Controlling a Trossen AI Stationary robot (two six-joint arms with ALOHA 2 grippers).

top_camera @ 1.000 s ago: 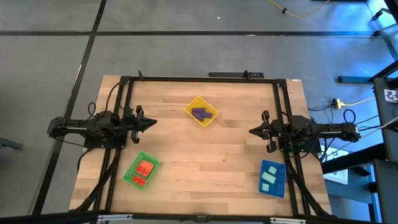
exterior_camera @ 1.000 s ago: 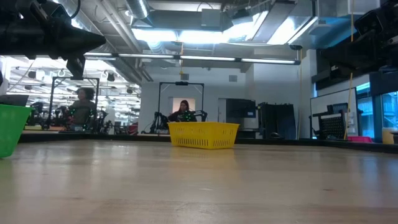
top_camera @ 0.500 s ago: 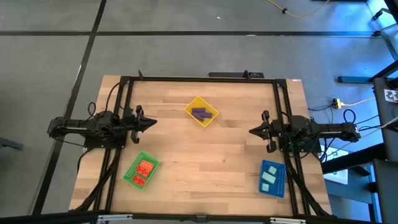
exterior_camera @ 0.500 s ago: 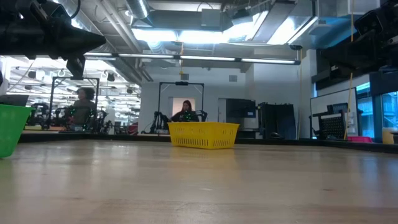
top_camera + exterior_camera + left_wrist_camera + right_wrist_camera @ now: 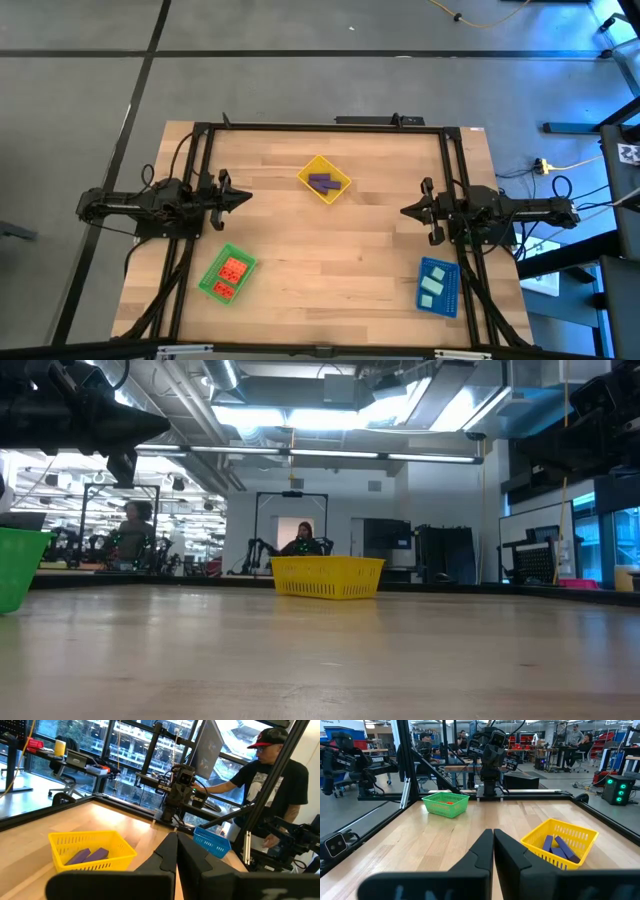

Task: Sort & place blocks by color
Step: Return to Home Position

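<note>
High view, sorting judged complete: purple blocks (image 5: 321, 183) fill the yellow tray (image 5: 336, 168), orange-red blocks (image 5: 232, 271) the green tray (image 5: 214, 264) front-left of it, mint blocks (image 5: 434, 283) the blue tray (image 5: 453, 296) front-right, so the left gripper (image 5: 244, 199) and right gripper (image 5: 406, 211) flank it, fingers pinched together, empty (apparently at home).

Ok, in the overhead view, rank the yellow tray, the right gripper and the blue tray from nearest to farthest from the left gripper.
From the left gripper:
1. the yellow tray, mid-table toward the picture's top.
2. the right gripper, straight across the table.
3. the blue tray, at the lower right corner.
</note>
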